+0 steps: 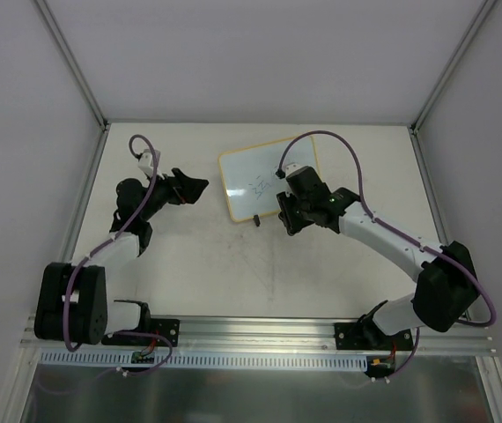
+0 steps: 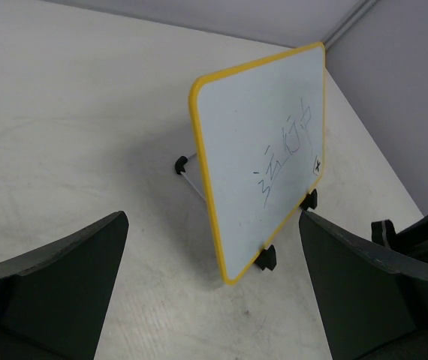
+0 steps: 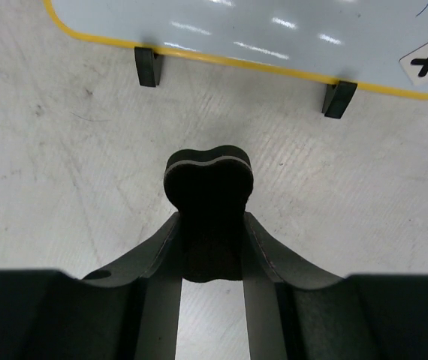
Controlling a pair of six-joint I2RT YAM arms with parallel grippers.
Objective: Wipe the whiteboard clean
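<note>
The whiteboard [image 1: 255, 172] stands tilted on the table at the back centre, white with a yellow rim and blue scribbles. It also shows in the left wrist view [image 2: 263, 150] and the right wrist view [image 3: 274, 30], where two black clip feet [image 3: 148, 66] and a black cross mark are visible. My right gripper [image 1: 286, 222] is at the board's lower edge, shut on a black bone-shaped eraser [image 3: 208, 184] held just short of the rim. My left gripper [image 1: 194, 187] is open and empty, left of the board and facing it [image 2: 214, 300].
Grey walls and aluminium frame posts [image 1: 75, 66] enclose the white table [image 1: 233, 282] on three sides. A metal rail [image 1: 260, 330] with the arm bases runs along the near edge. Purple cables loop above both arms.
</note>
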